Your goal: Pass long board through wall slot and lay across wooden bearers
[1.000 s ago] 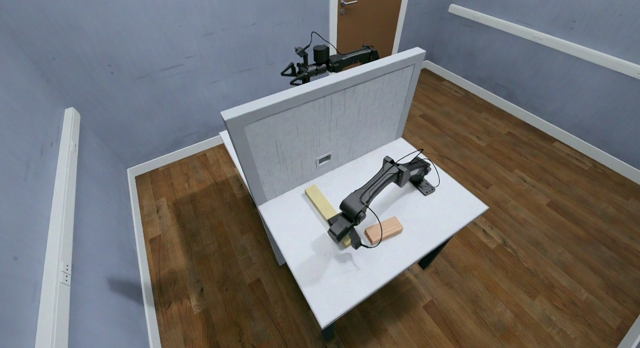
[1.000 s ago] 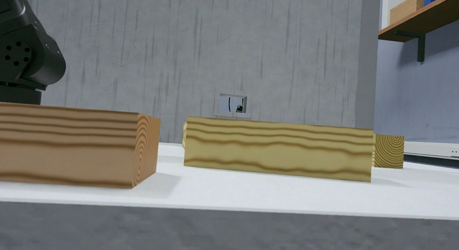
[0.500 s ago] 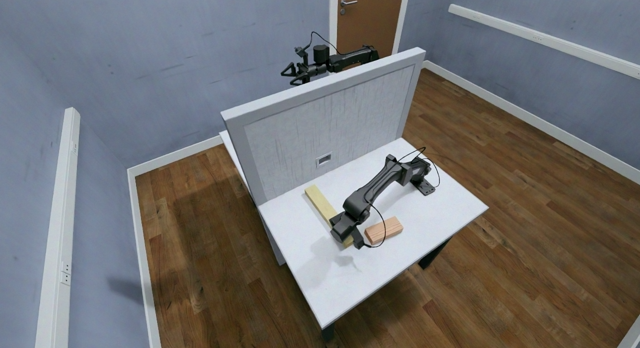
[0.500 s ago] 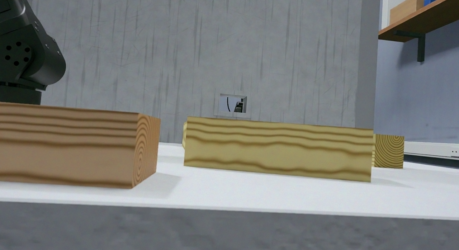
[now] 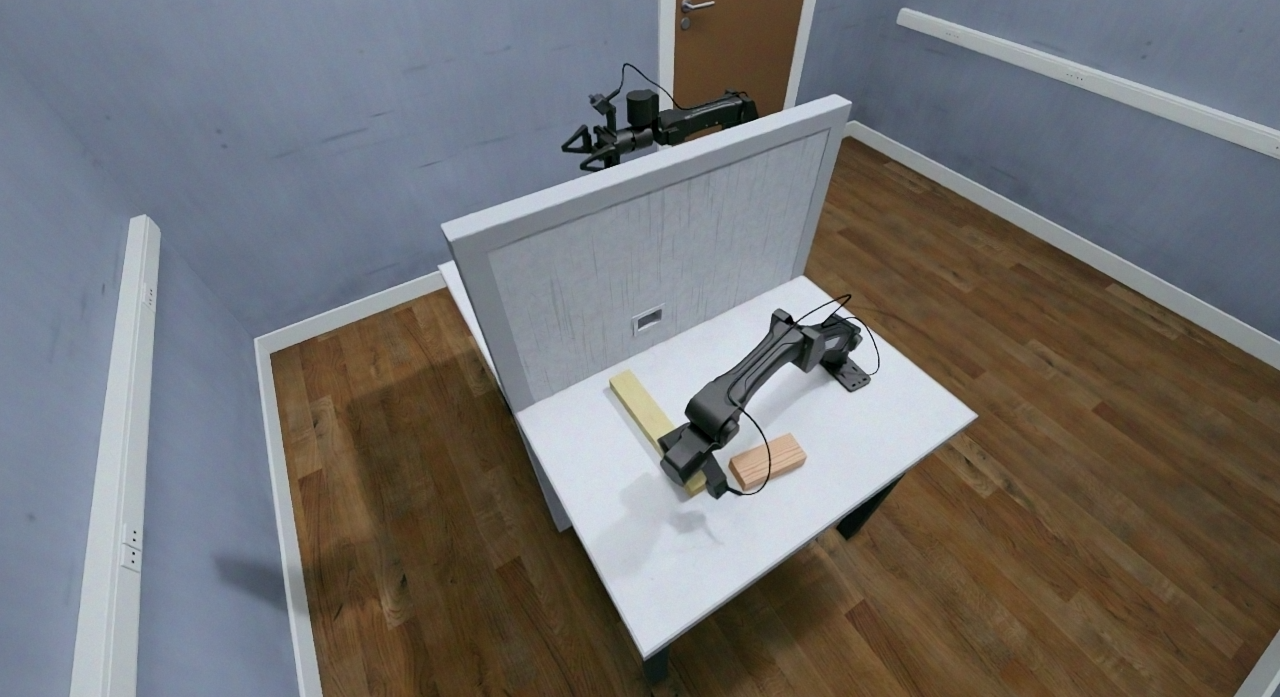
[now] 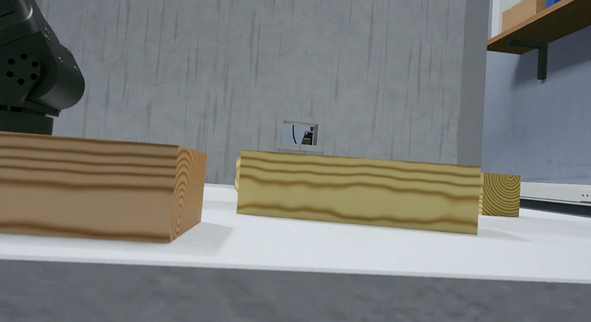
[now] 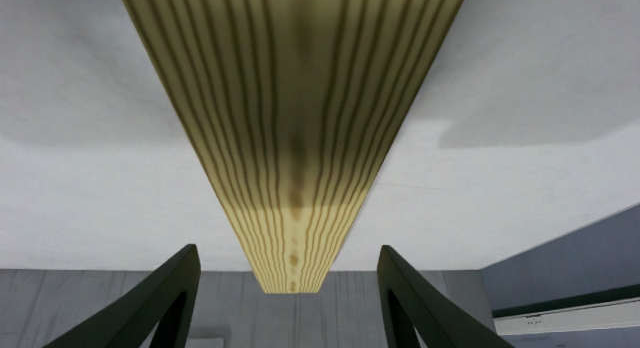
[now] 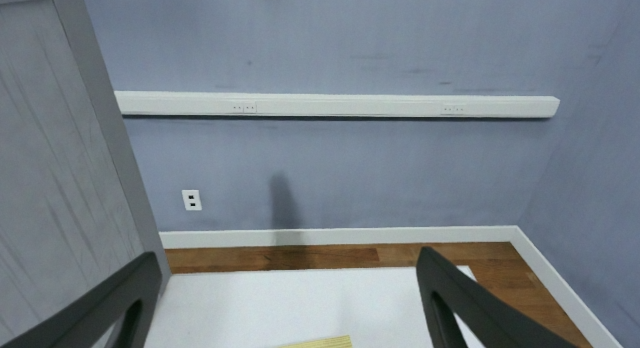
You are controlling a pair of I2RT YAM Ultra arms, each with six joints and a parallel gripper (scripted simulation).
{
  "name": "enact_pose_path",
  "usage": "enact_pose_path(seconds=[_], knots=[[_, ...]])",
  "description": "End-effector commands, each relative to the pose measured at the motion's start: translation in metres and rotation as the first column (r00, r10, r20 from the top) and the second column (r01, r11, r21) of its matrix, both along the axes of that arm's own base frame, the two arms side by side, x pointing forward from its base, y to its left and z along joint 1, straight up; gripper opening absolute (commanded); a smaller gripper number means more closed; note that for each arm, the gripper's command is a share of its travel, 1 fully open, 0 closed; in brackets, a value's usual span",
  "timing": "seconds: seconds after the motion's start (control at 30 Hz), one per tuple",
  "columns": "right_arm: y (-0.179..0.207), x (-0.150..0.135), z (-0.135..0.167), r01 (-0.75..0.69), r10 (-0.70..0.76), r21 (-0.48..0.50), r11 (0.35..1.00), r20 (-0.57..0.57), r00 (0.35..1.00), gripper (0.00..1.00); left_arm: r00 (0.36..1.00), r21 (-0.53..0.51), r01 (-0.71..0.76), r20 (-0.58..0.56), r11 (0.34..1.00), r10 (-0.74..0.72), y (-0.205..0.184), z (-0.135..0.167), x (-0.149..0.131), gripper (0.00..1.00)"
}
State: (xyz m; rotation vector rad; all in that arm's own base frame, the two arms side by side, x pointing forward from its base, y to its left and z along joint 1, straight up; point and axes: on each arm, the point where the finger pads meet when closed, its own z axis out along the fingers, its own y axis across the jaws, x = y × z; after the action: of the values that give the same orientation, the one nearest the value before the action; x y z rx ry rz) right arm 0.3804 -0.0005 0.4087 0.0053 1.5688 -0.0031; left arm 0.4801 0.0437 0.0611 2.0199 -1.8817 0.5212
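Left claw: partway open, fairly wide; holding nothing; its fingertips show either side of the long board in the wrist view; I cannot tell if they touch it
Right claw: wide open; nothing in it; beyond the wall
Long board: yellow, flat on the near worktop; runs from 11 to 5 o'clock in the top view; under the left arm
Reddish block: beside the board's near end, at 2 o'clock from it
Slot: low in the grey panel wall; 12 o'clock from the board's middle
Far side: brownish block at 9 o'clock, yellow block at 5 o'clock in the outside view; both on the worktop
Writing: none I can read
Room: blue walls, wooden floor; brown door at 12 o'clock from above
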Motion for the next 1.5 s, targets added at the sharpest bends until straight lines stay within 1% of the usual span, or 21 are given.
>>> enact_pose_path(seconds=[0.0,0.03,0.13,0.17,0.23,0.27,0.3,0.33,0.37,0.4,0.47,0.5,0.6,0.83,0.87,1.1,1.27,1.3,1.37,1.4,1.47], knots=[[0.005,-0.003,0.001,-0.016,0.016,0.000,1.000,-0.003,1.000,1.00,0.999,0.001,-0.011,0.032,1.000,0.011,0.003,0.012,0.005,0.72],[0.005,-0.003,0.001,-0.016,0.016,0.000,1.000,-0.003,1.000,1.00,0.998,0.052,0.014,0.064,0.999,-0.017,-0.008,0.031,0.007,0.72],[0.005,-0.003,0.001,-0.016,0.016,0.000,1.000,-0.003,1.000,1.00,0.999,0.166,-0.001,0.033,0.986,-0.005,0.002,0.026,0.005,0.72],[0.005,-0.003,0.001,-0.016,0.016,0.000,1.000,-0.003,1.000,1.00,0.999,0.213,-0.013,0.041,0.977,0.004,0.008,0.024,0.009,0.72],[0.005,-0.003,0.001,-0.016,0.016,0.000,1.000,-0.003,1.000,1.00,0.999,0.213,-0.013,0.041,0.977,0.004,0.008,0.024,0.009,0.72],[0.005,-0.003,0.001,-0.016,0.016,0.000,1.000,-0.003,1.000,1.00,1.000,0.230,-0.018,-0.021,0.973,0.023,0.016,0.007,0.000,0.72],[0.005,-0.003,0.001,-0.016,0.016,0.000,1.000,-0.003,1.000,1.00,0.997,0.220,-0.024,-0.061,0.975,0.038,0.024,-0.005,-0.006,0.72],[0.005,-0.003,0.001,-0.016,0.016,0.000,1.000,-0.003,1.000,1.00,0.996,0.191,-0.017,-0.087,0.981,0.034,0.022,-0.013,-0.012,0.72],[0.005,-0.003,0.001,-0.016,0.016,0.000,1.000,-0.003,1.000,1.00,0.999,0.164,-0.010,-0.036,0.986,0.016,0.016,-0.001,-0.003,0.72],[0.005,-0.003,0.001,-0.016,0.016,0.000,1.000,-0.003,1.000,1.00,0.999,0.139,0.022,0.022,0.990,-0.025,-0.004,0.019,0.004,0.72],[0.005,-0.003,0.001,-0.016,0.016,0.000,1.000,-0.003,1.000,1.00,0.999,0.144,0.003,0.044,0.990,-0.009,0.004,0.029,0.005,0.72],[0.005,-0.003,0.001,-0.016,0.016,0.000,1.000,-0.003,1.000,1.00,0.998,0.145,0.018,0.051,0.989,-0.026,-0.004,0.032,0.006,0.72],[0.005,-0.003,0.001,-0.016,0.016,0.000,1.000,-0.003,1.000,1.00,1.000,0.135,0.025,0.009,0.991,-0.027,-0.005,0.013,0.003,0.72],[0.005,-0.003,0.001,-0.016,0.016,0.000,1.000,-0.003,1.000,1.00,1.000,0.144,0.011,0.013,0.989,-0.013,0.002,0.016,0.003,0.72],[0.005,-0.003,0.001,-0.016,0.016,0.000,1.000,-0.003,1.000,1.00,0.999,0.156,0.007,0.040,0.988,-0.014,-0.004,0.015,0.008,0.72],[0.005,-0.003,0.001,-0.016,0.016,0.000,1.000,-0.003,1.000,1.00,0.999,0.163,0.006,0.033,0.987,-0.012,-0.007,0.001,0.008,0.72],[0.005,-0.003,0.001,-0.016,0.016,0.000,1.000,-0.003,1.000,1.00,0.999,0.165,0.004,0.039,0.986,-0.010,-0.010,-0.005,0.008,0.72],[0.005,-0.003,0.001,-0.016,0.016,0.000,1.000,-0.003,1.000,1.00,1.000,0.160,0.010,0.018,0.987,-0.013,-0.011,-0.005,0.003,0.72],[0.005,-0.003,0.001,-0.016,0.016,0.000,1.000,-0.003,1.000,1.00,1.000,0.160,0.010,0.018,0.987,-0.013,-0.011,-0.005,0.003,0.72],[0.005,-0.003,0.001,-0.016,0.016,0.000,1.000,-0.003,1.000,1.00,0.999,0.166,0.000,0.041,0.986,-0.007,-0.009,-0.007,0.009,0.72],[0.005,-0.003,0.001,-0.016,0.016,0.000,1.000,-0.003,1.000,1.00,0.999,0.167,0.001,0.043,0.986,-0.008,-0.011,-0.010,0.009,0.72]])
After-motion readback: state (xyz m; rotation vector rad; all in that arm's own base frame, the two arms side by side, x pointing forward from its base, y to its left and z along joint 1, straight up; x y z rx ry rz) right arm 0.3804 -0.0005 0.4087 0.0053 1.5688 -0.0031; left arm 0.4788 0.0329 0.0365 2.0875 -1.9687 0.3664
